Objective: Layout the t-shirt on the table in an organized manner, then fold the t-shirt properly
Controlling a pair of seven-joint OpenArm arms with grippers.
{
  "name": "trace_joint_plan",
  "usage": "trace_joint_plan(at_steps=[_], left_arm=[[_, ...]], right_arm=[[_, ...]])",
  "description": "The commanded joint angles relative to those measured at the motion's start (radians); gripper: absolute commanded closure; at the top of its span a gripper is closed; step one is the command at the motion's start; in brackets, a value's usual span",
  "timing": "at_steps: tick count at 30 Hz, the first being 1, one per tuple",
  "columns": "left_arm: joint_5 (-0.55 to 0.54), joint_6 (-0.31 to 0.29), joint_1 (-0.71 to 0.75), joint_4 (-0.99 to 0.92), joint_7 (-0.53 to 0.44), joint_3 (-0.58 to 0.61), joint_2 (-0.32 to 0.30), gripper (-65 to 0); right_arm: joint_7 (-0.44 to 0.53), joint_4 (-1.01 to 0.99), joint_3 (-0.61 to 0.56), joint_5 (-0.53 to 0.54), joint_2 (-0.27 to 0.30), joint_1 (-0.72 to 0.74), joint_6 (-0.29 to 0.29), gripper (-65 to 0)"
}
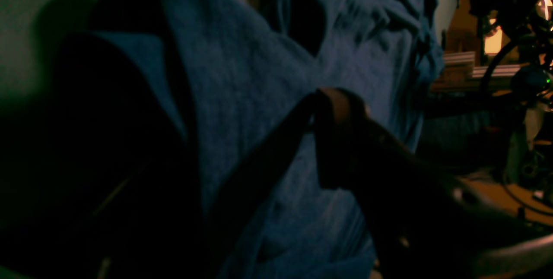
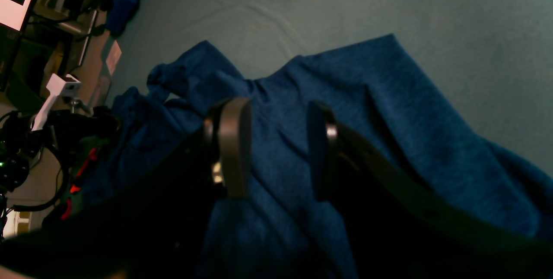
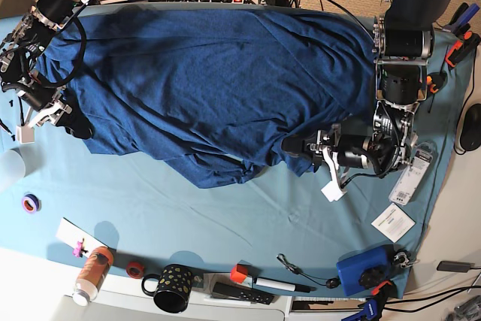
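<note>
Still in the layout step, no fold started. Shirt (image 3: 210,73) is spread across the 12 o'clock half of the table (image 3: 225,216) in the base view, mostly flat, but its 6 o'clock edge is bunched into a rumpled lobe near centre and the 3 o'clock end is gathered in folds.

Left gripper (image 3: 297,145) sits at the shirt's 4 o'clock corner, low on the cloth. In the left wrist view its fingers (image 1: 337,110) are against bunched fabric, but it's too dark to say whether they pinch it; jaw gap not readable, so can't tell.

Right gripper (image 2: 276,149) is at the 9 o'clock edge. In the right wrist view the jaws stand clearly apart with cloth lying under and between them, nothing clamped.

My read: both arms are placed at opposite ends to tension the shirt. Next move needs a firm pinch on each end's hem or sleeve, then pulling apart toward 3 and 9 to take out the centre lobe. Risk: grabbing two layers and dragging the whole shirt instead of flattening it.
</note>
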Motion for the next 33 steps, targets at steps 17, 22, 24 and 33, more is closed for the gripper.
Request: trace_joint_plan(at_steps=[17, 22, 24, 33], left_arm=[[-0.147, -0.026, -0.066, 0.008, 0.111, 0.001, -0.088, -30.9], [-0.277, -0.054, -0.066, 0.008, 0.111, 0.001, -0.096, -30.9], [-0.306, -0.068, -0.066, 0.008, 0.111, 0.001, -0.096, -30.9], [-0.340, -0.068, -0.063, 0.008, 0.111, 0.001, -0.087, -30.4]], right_arm=[[0.017, 0.014, 0.003, 0.028, 0.023, 0.016, 0.001, -22.0], [0.017, 0.014, 0.003, 0.028, 0.023, 0.016, 0.001, -22.0], [0.017, 0.014, 0.003, 0.028, 0.023, 0.016, 0.001, -22.0], [0.017, 0.014, 0.003, 0.028, 0.023, 0.016, 0.001, -22.0]])
